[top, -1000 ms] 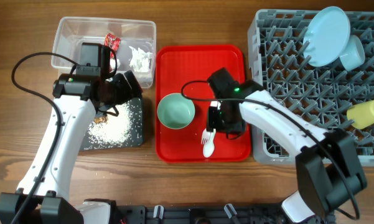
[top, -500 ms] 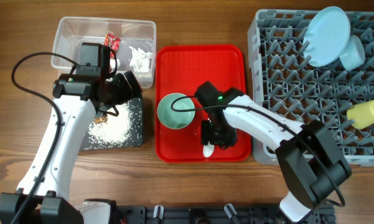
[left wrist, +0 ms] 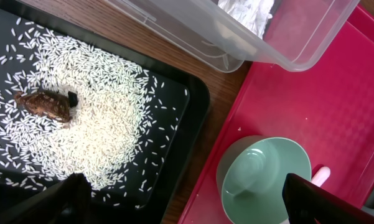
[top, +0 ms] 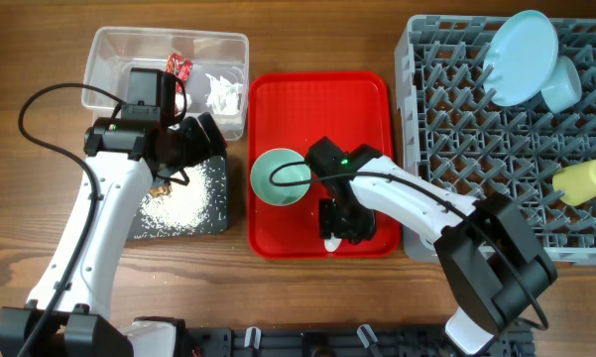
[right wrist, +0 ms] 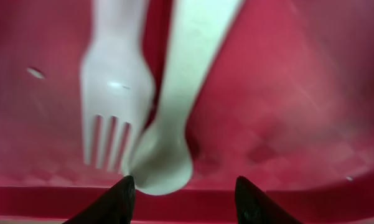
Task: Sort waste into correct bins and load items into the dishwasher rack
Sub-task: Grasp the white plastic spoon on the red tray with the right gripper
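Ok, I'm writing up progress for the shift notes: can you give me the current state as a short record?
dishwasher rack: light blue plate, light blue bowl, yellow cup
red tray: pale green bowl, white fork and spoon side by side
clear tub: red wrapper, white tissue
black tray: rice crumbs, brown lump
right gripper: open, low over fork and spoon, gripping neither
left gripper: open, empty, above the black tray
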Robot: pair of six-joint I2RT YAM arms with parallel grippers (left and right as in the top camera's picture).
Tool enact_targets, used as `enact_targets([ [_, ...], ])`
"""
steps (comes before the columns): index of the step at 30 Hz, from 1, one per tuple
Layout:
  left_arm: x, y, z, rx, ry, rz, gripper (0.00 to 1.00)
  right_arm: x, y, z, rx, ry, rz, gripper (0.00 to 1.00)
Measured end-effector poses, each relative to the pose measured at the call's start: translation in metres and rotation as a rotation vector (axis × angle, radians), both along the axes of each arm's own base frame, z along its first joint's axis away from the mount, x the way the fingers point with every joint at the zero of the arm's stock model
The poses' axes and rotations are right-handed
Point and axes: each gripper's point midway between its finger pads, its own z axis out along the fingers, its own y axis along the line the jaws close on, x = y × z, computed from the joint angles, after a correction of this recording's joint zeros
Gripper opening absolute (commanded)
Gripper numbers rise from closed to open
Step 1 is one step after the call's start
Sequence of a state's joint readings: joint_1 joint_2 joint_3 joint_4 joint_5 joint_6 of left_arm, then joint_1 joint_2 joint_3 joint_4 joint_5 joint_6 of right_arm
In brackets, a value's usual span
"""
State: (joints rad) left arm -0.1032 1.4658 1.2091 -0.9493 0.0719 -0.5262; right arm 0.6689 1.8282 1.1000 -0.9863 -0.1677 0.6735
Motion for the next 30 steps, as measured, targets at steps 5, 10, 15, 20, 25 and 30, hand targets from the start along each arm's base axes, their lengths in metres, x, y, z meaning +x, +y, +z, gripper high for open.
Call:
enact_targets([
  [5,0.0,0.0,0.0,0.0,0.0,0.0,1.0,0.002,-0.012,-0.001,-0.064,-0.02,0.003,0.53],
  [10,0.0,0.0,0.0,0.0,0.001,-0.001,1.0,0.006,-0.017,-0.001,-0.093,-0.042,0.004,0.53],
  [15,-0.001,0.0,0.0,0.0,0.002,0.0,1.0,0.008,-0.03,-0.001,-0.162,-0.06,0.01,0.53],
  [20,-0.001,0.0,0.0,0.001,0.005,0.0,1.0,0.012,-0.034,-0.001,-0.163,-0.066,0.001,0.56],
  [25,-0.001,0.0,0.0,0.001,0.005,-0.001,1.0,0.012,-0.029,-0.002,-0.137,-0.065,0.016,0.56],
  [30,-0.001,0.0,0.0,0.001,0.005,0.0,1.0,0.005,-0.03,-0.011,-0.118,-0.05,0.026,0.56],
])
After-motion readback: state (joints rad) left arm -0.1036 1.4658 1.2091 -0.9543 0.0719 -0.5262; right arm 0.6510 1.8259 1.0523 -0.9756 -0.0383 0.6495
